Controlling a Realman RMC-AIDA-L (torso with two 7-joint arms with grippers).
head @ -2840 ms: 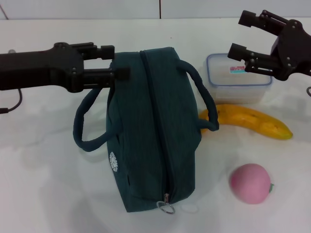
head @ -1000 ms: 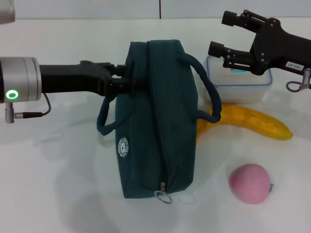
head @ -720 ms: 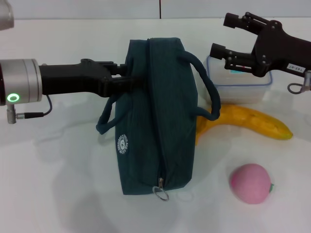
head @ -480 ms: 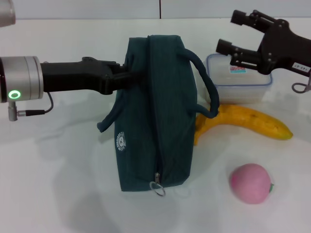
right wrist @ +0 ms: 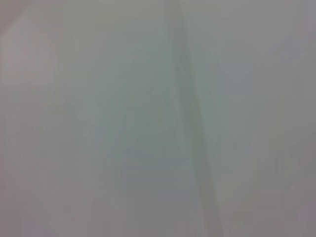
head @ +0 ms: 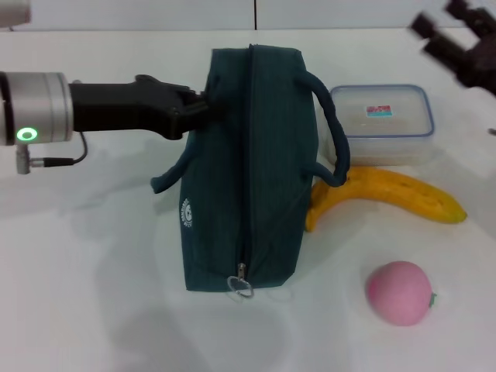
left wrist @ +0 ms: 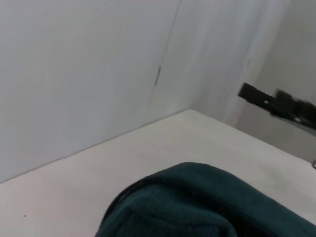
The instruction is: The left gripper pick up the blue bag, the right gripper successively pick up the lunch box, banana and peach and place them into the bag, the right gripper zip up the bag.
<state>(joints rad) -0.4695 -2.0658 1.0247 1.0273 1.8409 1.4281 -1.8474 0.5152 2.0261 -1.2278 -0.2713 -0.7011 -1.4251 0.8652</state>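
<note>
The blue bag (head: 248, 170) stands on its base at mid-table, zipper (head: 249, 155) closed along its length with the ring pull (head: 242, 287) at the near end. My left gripper (head: 198, 108) reaches in from the left and is shut on the bag's far left edge, by the left handle (head: 172, 178). The bag's top also fills the lower part of the left wrist view (left wrist: 197, 207). The lunch box (head: 380, 124), banana (head: 387, 194) and peach (head: 399, 292) lie to the right of the bag. My right gripper (head: 428, 35) is open, high at the far right corner, above and beyond the lunch box.
The white table (head: 77, 294) stretches around the bag, with bare surface to the left and front. The bag's right handle (head: 333, 147) hangs over the banana's near end. A wall (left wrist: 74, 74) stands behind the table. The right wrist view shows only a blank surface.
The left gripper has tipped the bag further upright and shifted it slightly. The right gripper has drawn back and to the right, away from the lunch box.
</note>
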